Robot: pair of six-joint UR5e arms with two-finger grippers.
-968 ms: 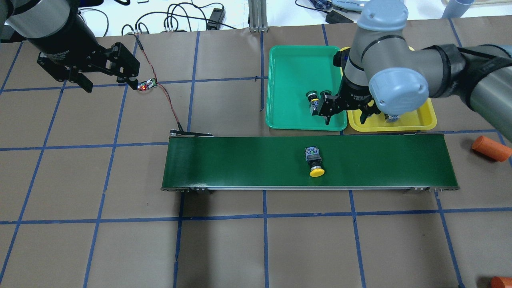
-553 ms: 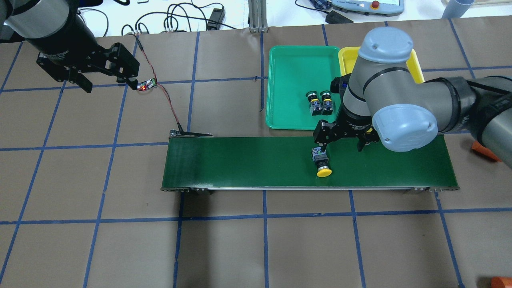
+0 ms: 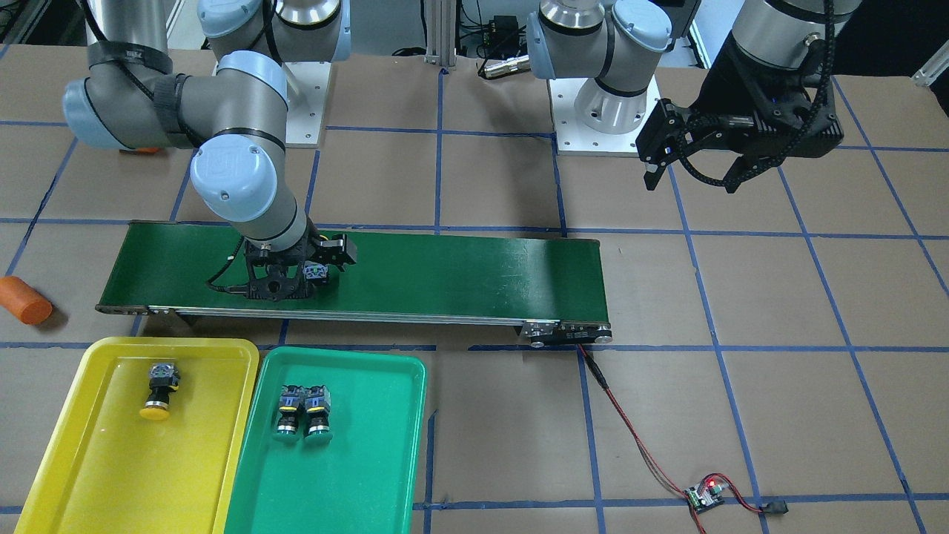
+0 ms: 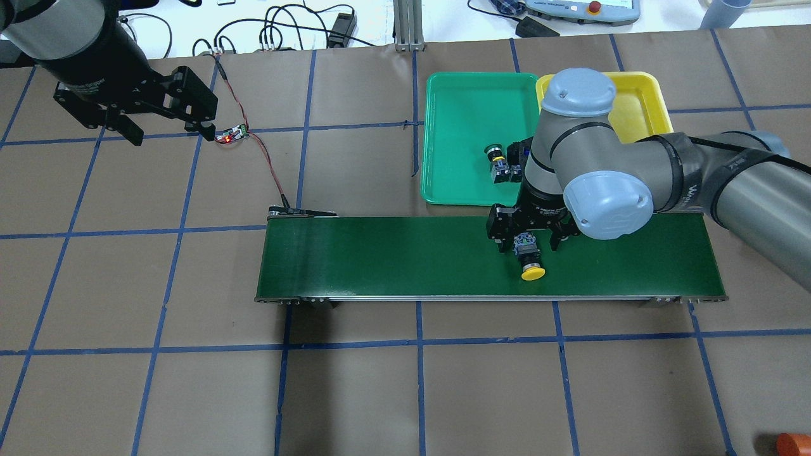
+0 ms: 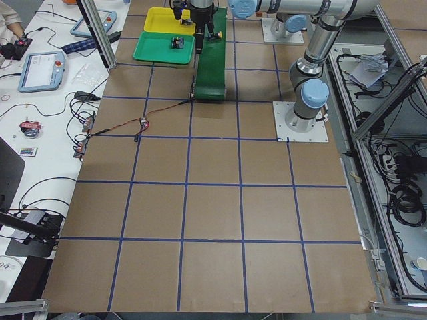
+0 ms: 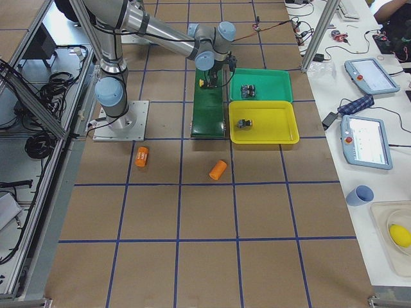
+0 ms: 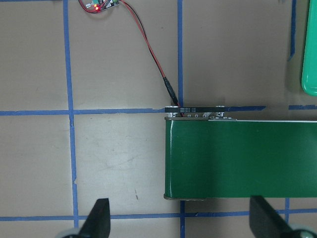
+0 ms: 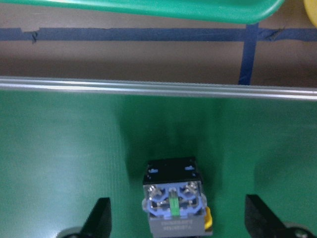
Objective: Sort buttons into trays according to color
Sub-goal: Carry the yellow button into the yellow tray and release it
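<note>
Brown paper ruled with blue tape lines covers the table [image 4: 158, 285], and a long dark green conveyor belt [image 4: 393, 256] lies across its middle.

1. Locate the right gripper [image 4: 531, 244] low over the belt, toward the belt's end on the robot's right. Its two black fingers [image 8: 100, 218] stand spread apart, one on each side of a black-grey push-button switch with a round yellow cap [image 4: 529, 261]. In the right wrist view you can see green belt between each finger and the switch body, so nothing is clamped.
2. This switch lies on its side on the belt, terminal end under the gripper and cap pointing toward the robot.
3. Look beyond the belt: two shallow rectangular plastic trays sit side by side. The green tray [image 3: 356, 475] holds a green-capped switch [image 3: 289, 410] and a second green-capped switch [image 3: 319, 412], close together. The yellow tray [image 3: 81, 475] holds one yellow-capped switch [image 3: 159, 389], lying on its side.
4. Note the left gripper [image 4: 171, 134] well apart from the belt, above bare table on the robot's left, its fingers wide apart and holding nothing.
5. A small circuit board with a lit red lamp [image 4: 231, 133] lies near that gripper. A red-and-black wire [image 4: 269, 168] runs from it to the belt's end.
6. An orange cylinder [image 3: 24, 300] lies on the table off the belt's other end.
</note>
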